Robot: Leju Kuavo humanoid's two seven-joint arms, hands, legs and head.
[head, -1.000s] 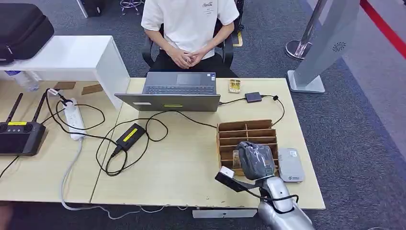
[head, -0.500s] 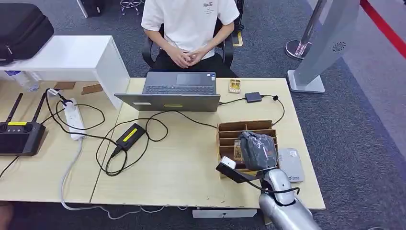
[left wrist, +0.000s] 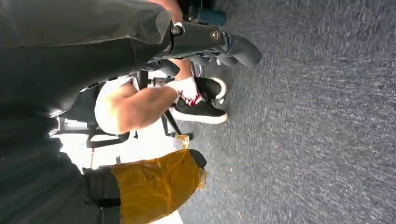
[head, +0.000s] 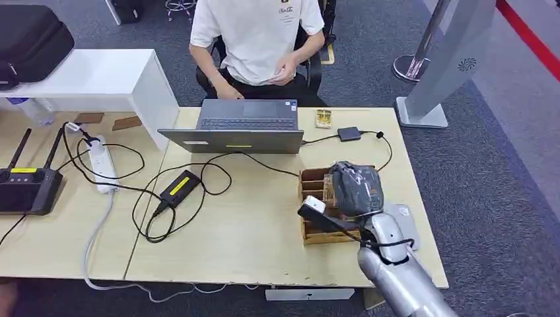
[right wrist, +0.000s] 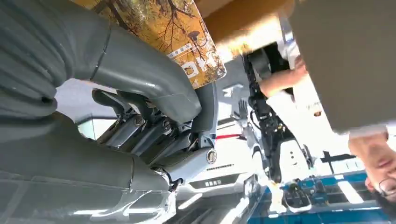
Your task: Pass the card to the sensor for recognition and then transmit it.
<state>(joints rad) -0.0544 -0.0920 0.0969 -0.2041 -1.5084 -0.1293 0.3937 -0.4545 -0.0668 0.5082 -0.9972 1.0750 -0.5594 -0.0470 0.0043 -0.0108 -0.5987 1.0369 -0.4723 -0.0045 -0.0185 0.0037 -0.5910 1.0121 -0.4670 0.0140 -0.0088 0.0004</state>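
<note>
Head view: one light wooden table (head: 251,238) is seen, carrying one brown cardboard divider box (head: 315,191), one flat grey card sensor (head: 404,223) just beside the box, one open grey laptop (head: 239,125), one black power adapter with a yellow label (head: 179,185), one white power strip (head: 102,162) and one black remote controller with two antennas (head: 25,185). One person in a white T-shirt (head: 261,33) is seated behind the laptop. The silver right arm is raised from the table's near edge, and the grey-covered right hand (head: 355,188) is held over the box.

Left wrist view: the left hand (left wrist: 212,39) is hung over grey carpet (left wrist: 317,116); its fingers are open.

Right wrist view: one card printed with yellow autumn trees (right wrist: 163,28) is pinched between the thick grey thumb (right wrist: 144,86) and the darker fingers, with brown cardboard close behind it.
</note>
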